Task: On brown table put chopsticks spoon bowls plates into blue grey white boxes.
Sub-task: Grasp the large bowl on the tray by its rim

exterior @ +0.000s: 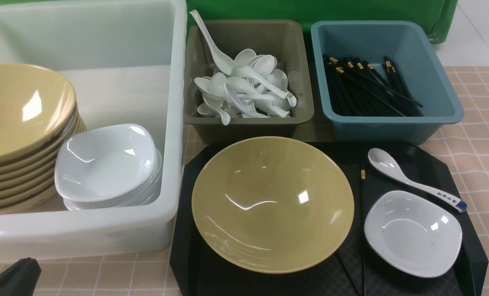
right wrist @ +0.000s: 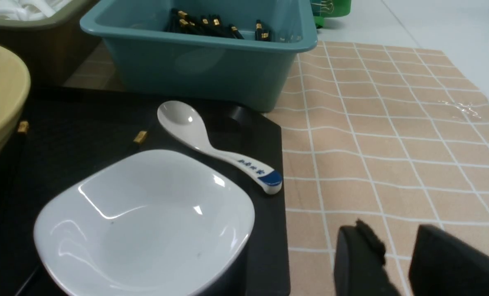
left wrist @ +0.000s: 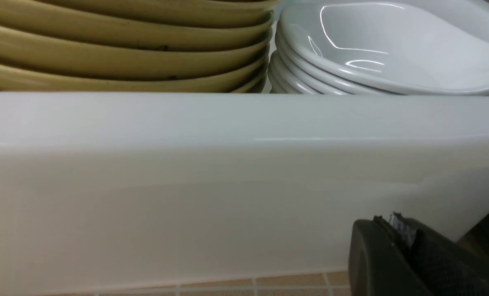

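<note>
So the left gripper (left wrist: 396, 224) is fully closed with nothing in it, and the right gripper (right wrist: 392, 234) is partway open, also holding nothing. The blue-tipped spoon (exterior: 409, 179), tan bowl (exterior: 273, 205) and white plate (exterior: 413, 234) are all on the black tray (exterior: 236, 285).

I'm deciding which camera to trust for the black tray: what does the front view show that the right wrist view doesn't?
Only the front view: the white tub, its stacked tan bowls and white plates, and part of the left gripper.

Only the right wrist view: the right gripper, its jaws apart with nothing between them.

Both: the blue-tipped spoon, single white plate, teal box of chopsticks, and at least part of the grey box.
</note>
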You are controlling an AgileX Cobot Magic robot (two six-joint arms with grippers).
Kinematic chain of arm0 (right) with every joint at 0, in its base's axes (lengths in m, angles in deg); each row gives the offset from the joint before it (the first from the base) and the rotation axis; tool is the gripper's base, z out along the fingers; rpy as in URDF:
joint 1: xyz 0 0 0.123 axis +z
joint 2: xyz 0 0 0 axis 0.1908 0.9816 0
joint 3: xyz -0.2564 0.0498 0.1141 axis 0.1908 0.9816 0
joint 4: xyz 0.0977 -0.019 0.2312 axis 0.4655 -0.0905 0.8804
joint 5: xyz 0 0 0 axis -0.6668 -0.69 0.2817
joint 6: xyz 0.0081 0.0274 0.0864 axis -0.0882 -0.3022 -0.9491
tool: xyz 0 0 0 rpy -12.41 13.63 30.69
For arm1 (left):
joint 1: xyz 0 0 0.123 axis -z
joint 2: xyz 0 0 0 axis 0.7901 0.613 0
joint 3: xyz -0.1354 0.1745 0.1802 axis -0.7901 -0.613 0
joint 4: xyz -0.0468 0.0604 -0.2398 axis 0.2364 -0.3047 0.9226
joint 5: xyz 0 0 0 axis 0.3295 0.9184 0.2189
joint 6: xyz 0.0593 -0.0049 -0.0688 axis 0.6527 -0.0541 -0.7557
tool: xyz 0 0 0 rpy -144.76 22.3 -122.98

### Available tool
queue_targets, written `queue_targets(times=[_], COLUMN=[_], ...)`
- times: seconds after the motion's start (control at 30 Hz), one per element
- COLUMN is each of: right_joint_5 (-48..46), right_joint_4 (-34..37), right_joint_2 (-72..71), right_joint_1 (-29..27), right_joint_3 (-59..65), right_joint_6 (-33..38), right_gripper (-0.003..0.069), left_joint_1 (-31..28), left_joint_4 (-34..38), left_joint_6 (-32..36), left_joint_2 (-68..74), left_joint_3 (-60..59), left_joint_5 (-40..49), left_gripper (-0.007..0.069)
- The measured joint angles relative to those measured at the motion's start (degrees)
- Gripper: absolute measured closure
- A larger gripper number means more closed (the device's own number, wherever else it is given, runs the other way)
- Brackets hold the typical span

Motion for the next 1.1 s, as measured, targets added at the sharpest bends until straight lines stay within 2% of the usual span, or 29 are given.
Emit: queue_targets(times=[0.63,0.8,0.87,0.9,1.0,1.03,1.07,1.1], right_joint_5=[0.87,9.08,16.46,16.46,30.67,33.20,39.57,40.33], right_joint_4=[0.00,0.00,0.00,0.00,-0.07,-0.07,-0.14,-0.14], right_joint_2=[0.00,0.00,0.00,0.00,0.00,0.00,0.00,0.00], right_joint_1=[0.00,0.00,0.00,0.00,0.00,0.00,0.00,0.00], right_joint_3=[0.07,0.18,0.18,0.18,0.18,0.18,0.18,0.18], right_joint_6=[0.00,0.00,0.00,0.00,-1.61,-2.65,-6.36,-6.89], right_gripper=[0.0423,0.0423,0.0423,0.0423,0.0423,0.0423,0.0423,0.0423], left_joint_1=[0.00,0.00,0.00,0.00,0.00,0.00,0.00,0.00], left_joint_4=[-0.23,-2.74,-4.55,-4.88,-7.40,-7.67,-8.65,-8.71], left_joint_6=[0.06,0.36,0.47,0.47,1.15,1.34,1.53,1.53], left_joint_2=[0.00,0.00,0.00,0.00,0.00,0.00,0.00,0.00], left_joint_3=[-0.05,-0.05,-0.05,-0.05,-0.05,-0.05,-0.05,-0.05], left_joint_5=[-2.30,-11.84,-18.93,-19.72,-31.96,-33.50,-39.85,-41.44], left_gripper=[0.0618,0.0618,0.0618,0.0618,0.0618,0.0618,0.0618,0.0618])
